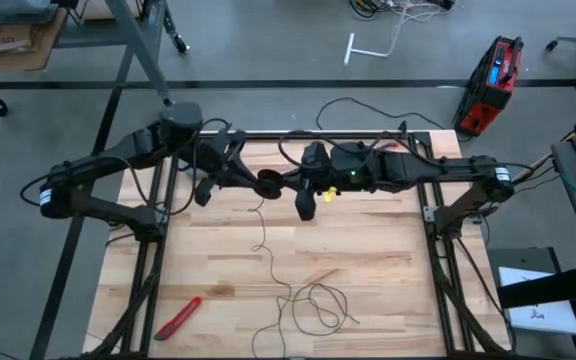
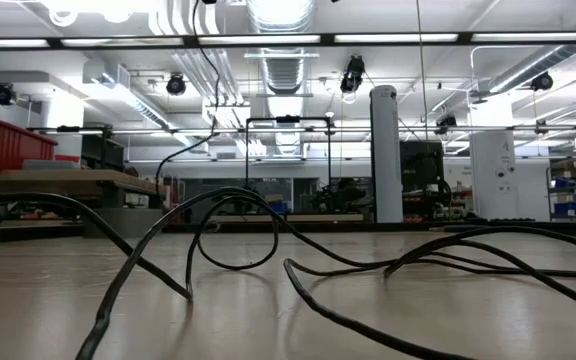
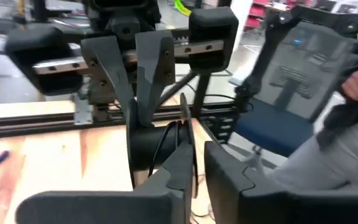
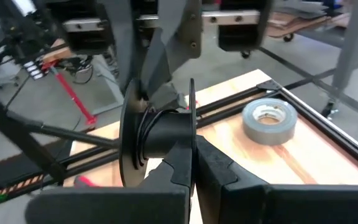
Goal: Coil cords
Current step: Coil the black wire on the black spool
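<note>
The cord's small black reel (image 1: 268,183) hangs in the air over the table's far middle, between my two grippers. My left gripper (image 1: 251,180) reaches it from the left and my right gripper (image 1: 286,185) from the right; both are shut on it. A few turns of the thin black cord (image 4: 146,134) lie round the hub. The rest of the cord (image 1: 266,250) drops to the table and lies in loose loops (image 1: 313,305) near the front edge. These loops (image 2: 238,235) fill the low view. My left gripper (image 3: 191,155) pinches the rim of one reel flange (image 3: 183,124) between its two fingers, one on each face. The fingers come level from the table's left. The reel is lifted clear of the table. My right gripper (image 4: 193,152) pinches the rim of the other flange (image 4: 192,115), one finger on each face. It comes level from the table's right, opposite the left gripper. The reel's hub (image 4: 166,134) lies across the fingers, and the cord hangs slack below it.
A grey tape roll (image 4: 269,118) lies on the wood near the table's black frame rail (image 1: 318,135). A red-handled cutter (image 1: 178,317) lies at the front left. A person (image 3: 353,130) sits beyond the table next to a blue chair.
</note>
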Controlling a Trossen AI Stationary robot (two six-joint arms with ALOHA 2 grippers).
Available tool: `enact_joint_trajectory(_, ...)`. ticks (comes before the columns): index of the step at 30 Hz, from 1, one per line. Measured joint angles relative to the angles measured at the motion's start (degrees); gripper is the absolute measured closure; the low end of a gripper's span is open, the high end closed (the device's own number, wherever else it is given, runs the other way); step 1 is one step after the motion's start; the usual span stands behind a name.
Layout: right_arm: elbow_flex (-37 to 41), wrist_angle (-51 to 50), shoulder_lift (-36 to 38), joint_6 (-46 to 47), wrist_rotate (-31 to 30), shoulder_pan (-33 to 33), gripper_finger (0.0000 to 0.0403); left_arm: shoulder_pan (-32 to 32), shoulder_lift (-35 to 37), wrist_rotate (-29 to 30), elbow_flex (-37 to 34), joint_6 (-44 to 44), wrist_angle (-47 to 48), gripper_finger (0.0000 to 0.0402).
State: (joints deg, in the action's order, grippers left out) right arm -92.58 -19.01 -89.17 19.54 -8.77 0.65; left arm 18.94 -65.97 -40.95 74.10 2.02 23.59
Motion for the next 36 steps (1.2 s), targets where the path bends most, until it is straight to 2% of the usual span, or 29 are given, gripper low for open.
enact_joint_trajectory(3, 0.0, -1.1, 0.0, 1.3, -1.8, -0.1, 0.0403, 0.0, 0.9, 6.3, 0.0, 0.0, 0.6, 0.0335)
enact_joint_trajectory(7, 0.0, -4.1, 0.7, 4.2, -10.0, 0.0, 0.0403, 0.4, 1.5, 13.0, 0.0, 0.2, 0.9, 0.0308)
enact_joint_trajectory(11, 0.0, -5.6, 1.9, 6.9, -18.0, -0.1, 0.0403, 0.2, 1.5, 16.3, 0.0, -0.1, 0.8, 0.0288)
enact_joint_trajectory(14, 0.0, -6.1, 2.1, 7.4, -22.3, -0.1, 0.0403, -1.1, 0.2, 20.8, 0.0, -4.4, -1.7, 0.0281)
enact_joint_trajectory(22, 0.0, -7.4, 2.1, 7.9, -26.7, -0.1, 0.0403, -4.8, -2.9, 32.9, 0.0, -6.2, -6.6, 0.0281)
enact_joint_trajectory(30, 0.0, -10.0, 2.1, 10.5, -27.4, -0.9, 0.0403, -6.3, -3.4, 35.5, 0.0, -5.8, -6.6, 0.0282)
enact_joint_trajectory(36, 0.1, -7.7, 2.9, 7.8, -31.1, -1.3, 0.0403, -6.3, -3.7, 39.6, -0.1, -5.6, 0.9, 0.0297)
